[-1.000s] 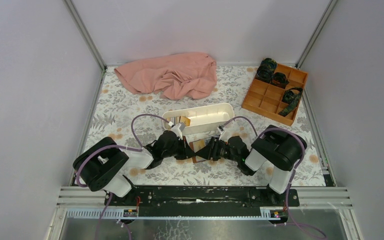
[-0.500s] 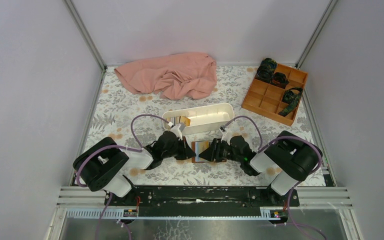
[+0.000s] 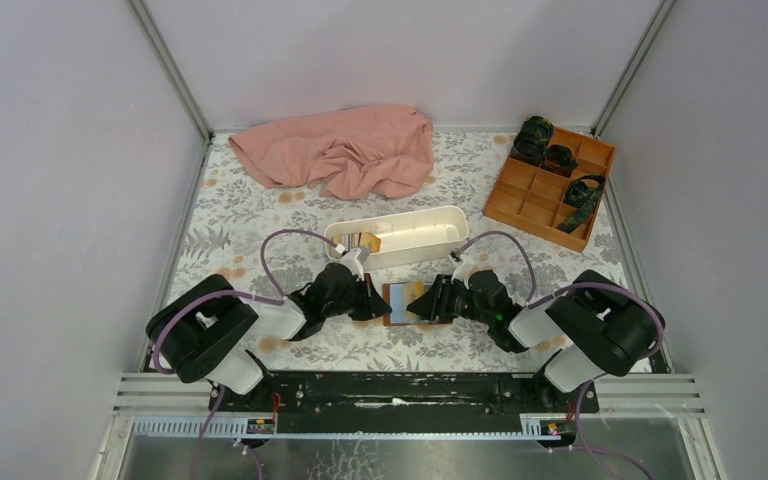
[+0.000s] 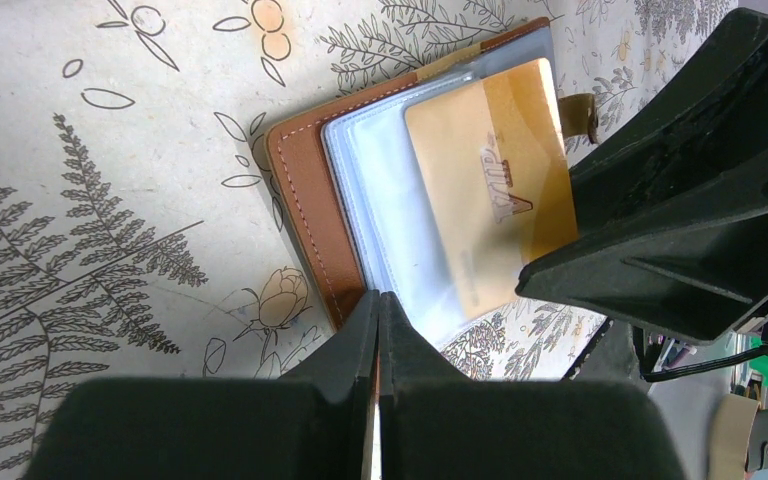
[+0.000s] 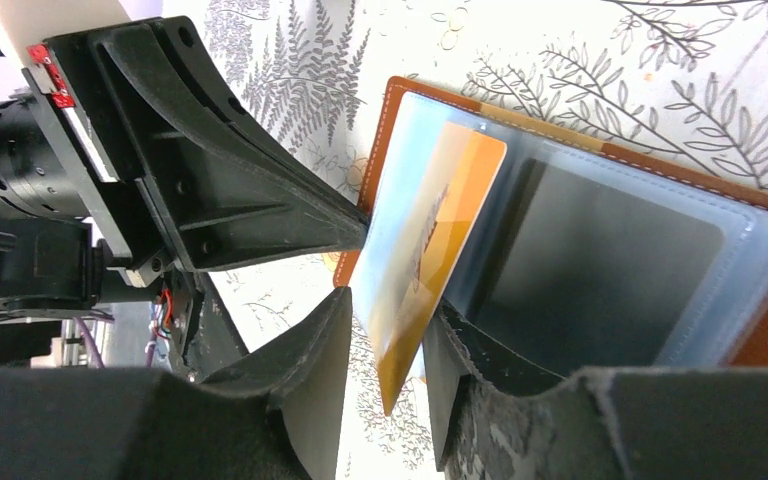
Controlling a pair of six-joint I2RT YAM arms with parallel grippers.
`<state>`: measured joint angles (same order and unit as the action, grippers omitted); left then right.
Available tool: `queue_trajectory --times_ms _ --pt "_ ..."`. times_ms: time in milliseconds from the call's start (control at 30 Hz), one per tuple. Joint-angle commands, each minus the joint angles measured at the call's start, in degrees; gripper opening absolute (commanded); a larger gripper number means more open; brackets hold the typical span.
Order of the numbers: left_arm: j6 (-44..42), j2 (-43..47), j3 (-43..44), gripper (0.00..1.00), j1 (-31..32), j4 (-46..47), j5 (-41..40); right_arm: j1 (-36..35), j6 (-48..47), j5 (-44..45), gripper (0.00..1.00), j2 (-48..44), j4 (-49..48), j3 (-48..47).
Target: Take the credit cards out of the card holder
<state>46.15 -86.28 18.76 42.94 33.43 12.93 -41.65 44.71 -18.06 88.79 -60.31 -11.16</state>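
**VIP card about to be pinched at the open holder**

Seen from above, the flower-printed table bears a crumpled pink cloth at 12 o'clock. An orange box with compartments sits at 2 o'clock, and a long white tray lies near the middle.

Just at 6 o'clock of the tray, the brown card holder lies open and flat between my two grippers. My left gripper comes in from 9 o'clock. Its fingers are pressed together on the holder's near edge, where the leather cover meets the clear sleeve.

My right gripper comes in from 3 o'clock. Its fingers are narrowing around a yellow-orange card, which stands tilted and partly out of the sleeve. A dark card shows through the sleeve beside it.

In the left wrist view, the yellow-orange card reads "VIP" in raised letters. A fainter line of print below it is too small to read.

Compared with a second ago, my right arm's elbow has swung out toward 4 o'clock and my right gripper has drawn back toward 3 o'clock. More of the holder's blue and orange contents now shows between the grippers. My left gripper has kept its place.
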Motion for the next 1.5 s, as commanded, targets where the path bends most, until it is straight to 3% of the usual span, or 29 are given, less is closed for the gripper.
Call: queue_trajectory --times_ms 0,300,500,633,700,867,933,1000,1100,1333,1467 --pt "-1.77 -0.64 -1.98 0.00 -0.81 -5.48 -2.09 0.78 -2.36 2.71 0.38 -2.79 2.21 0.47" --pt "-1.77 -0.13 -2.14 0.00 -0.86 -5.74 -2.16 0.95 -2.97 5.50 0.27 -5.50 5.89 0.60" --pt "-1.77 -0.44 -1.87 0.00 -0.90 -5.66 -1.97 1.04 -4.13 9.06 0.03 -8.77 10.89 0.79" --pt "-1.74 0.37 -1.65 0.01 -0.97 -6.38 -2.74 1.05 -5.53 11.64 0.00 -13.31 15.33 0.93" --pt "-2.02 1.56 -1.84 0.09 -0.93 -6.77 -3.35 1.05 -6.65 13.39 0.00 -16.23 18.89 0.50" --pt "-2.38 4.35 -1.72 0.18 -0.93 -8.23 -3.59 1.11 -8.46 16.58 0.00 -23.51 25.94 0.21" --pt "-2.59 5.95 -2.02 0.26 -0.85 -7.74 -2.73 1.11 -8.71 15.54 0.00 -25.82 26.54 0.34" --pt "-3.19 8.06 -2.61 0.36 -0.76 -5.48 -0.38 1.04 -8.92 12.78 0.00 -27.42 25.86 0.51" --pt "-3.52 13.17 -4.08 0.43 -0.72 -1.71 4.40 1.04 -8.83 4.77 0.00 -28.16 20.27 1.43" --pt "-5.14 25.36 -8.06 0.40 -0.55 4.35 8.88 1.04 -5.76 -6.17 0.00 -25.62 7.13 3.20" --pt "-5.37 27.52 -9.01 0.40 -0.55 6.00 10.37 1.07 -3.57 -9.89 0.00 -24.39 1.07 3.65"
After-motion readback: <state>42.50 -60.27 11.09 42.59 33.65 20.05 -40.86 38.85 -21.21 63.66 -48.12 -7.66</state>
